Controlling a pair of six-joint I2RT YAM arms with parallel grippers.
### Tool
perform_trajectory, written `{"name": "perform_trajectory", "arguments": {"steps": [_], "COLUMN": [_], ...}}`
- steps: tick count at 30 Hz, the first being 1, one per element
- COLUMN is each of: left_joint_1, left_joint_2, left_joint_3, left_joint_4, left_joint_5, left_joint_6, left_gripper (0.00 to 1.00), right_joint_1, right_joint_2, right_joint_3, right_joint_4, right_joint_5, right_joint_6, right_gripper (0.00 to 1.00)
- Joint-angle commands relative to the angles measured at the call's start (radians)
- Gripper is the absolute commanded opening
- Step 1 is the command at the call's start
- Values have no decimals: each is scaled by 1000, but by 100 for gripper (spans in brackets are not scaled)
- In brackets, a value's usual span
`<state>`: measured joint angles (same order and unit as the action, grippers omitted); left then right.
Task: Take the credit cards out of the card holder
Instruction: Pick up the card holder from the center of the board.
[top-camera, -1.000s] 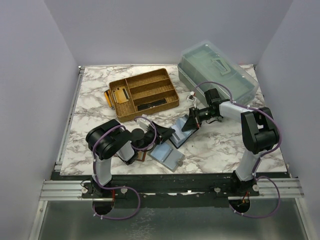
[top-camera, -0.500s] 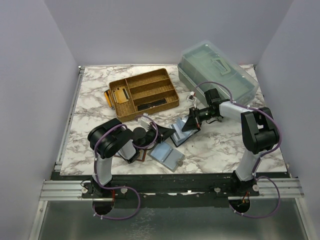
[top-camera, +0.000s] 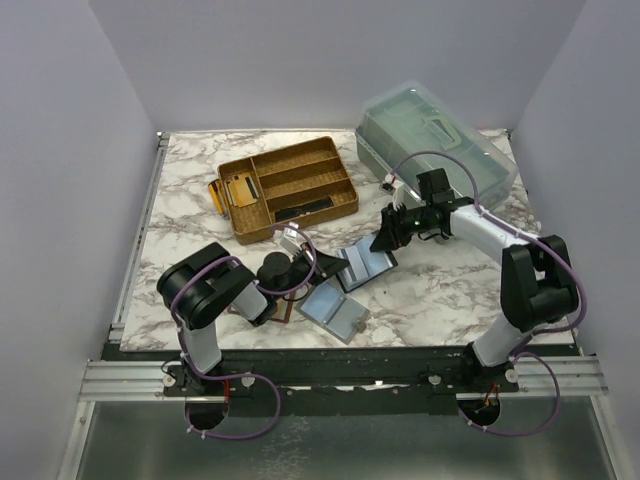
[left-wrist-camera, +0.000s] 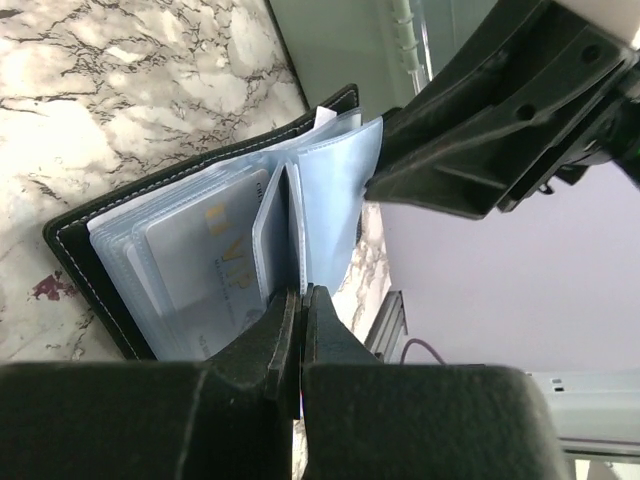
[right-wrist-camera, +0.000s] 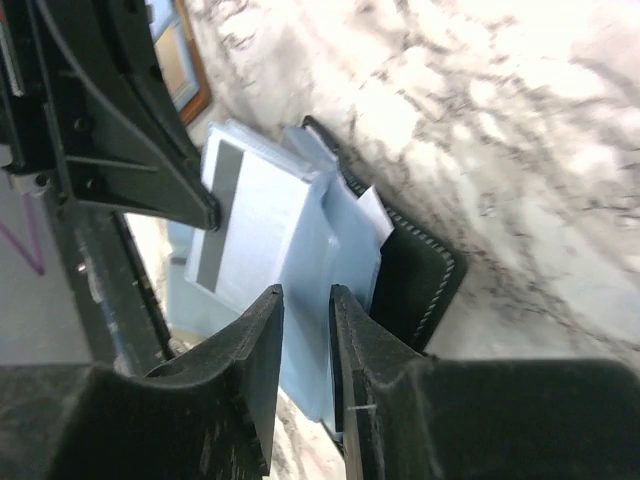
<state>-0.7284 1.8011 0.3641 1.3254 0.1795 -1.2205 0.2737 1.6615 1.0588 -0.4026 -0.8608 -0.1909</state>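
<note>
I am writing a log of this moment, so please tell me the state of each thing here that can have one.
Card holder: open, pockets fanned up.
Credit cards: in the pockets.
Left end effector: shut on a pocket of the card holder.
Right end effector: fingers narrowly apart at a pocket; grip unclear.
Plastic box: lid closed.

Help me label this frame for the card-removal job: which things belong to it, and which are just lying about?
Part of the job:
- card holder, lying open
- credit cards in its pockets
- left gripper, pinching a pocket
- right gripper, at the cards

Just lying about:
- brown tray
- gold cards
- black bar
- clear lidded box
- grey holder
</note>
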Motion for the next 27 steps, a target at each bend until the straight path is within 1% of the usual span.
{"name": "perform_trajectory", "arguments": {"steps": [1,3,5,7,9,10,12,14,16,20,25,27], "left_joint_1": [-5,-6,-5,-7,-9,-9,-14,-18,-20,-27,-29,-28], "left_joint_2": [-46,-49,-57,-67,-79,-85,-94,-101,-109,-151,-231,-267], "left_joint_3": [52,74,94,112,134,145,165,181,192,180,115,83], "left_joint_4": [-85,-135,-192,-242,-292,-313,-352,-378,-388,-387,-345,-315], "left_joint_5": [55,54,49,45,41,39,36,32,30,7,-8,-4], "left_joint_6": [94,101,111,126,143,153,171,185,197,220,274,293], "left_gripper": [0,0,0,0,0,0,0,0,0,0,0,0], "right_joint_1": [-1,1,0,1,1,1,14,58,92,98,93,78], "right_joint_2": [-51,-85,-135,-193,-235,-242,-216,-157,-91,12,3,-11], "right_joint_3": [-13,-21,-34,-52,-64,-71,-65,-49,-39,-22,-50,-62], "right_joint_4": [41,52,73,101,117,121,93,58,49,72,140,159], "right_joint_5": [141,157,155,110,-18,-111,-277,-349,-344,-235,-128,-99], "right_joint_6": [-24,-32,-43,-46,-45,-37,-35,-35,-18,64,135,153], "right_gripper": [24,21,21,22,25,26,26,25,24,22,27,31]}}
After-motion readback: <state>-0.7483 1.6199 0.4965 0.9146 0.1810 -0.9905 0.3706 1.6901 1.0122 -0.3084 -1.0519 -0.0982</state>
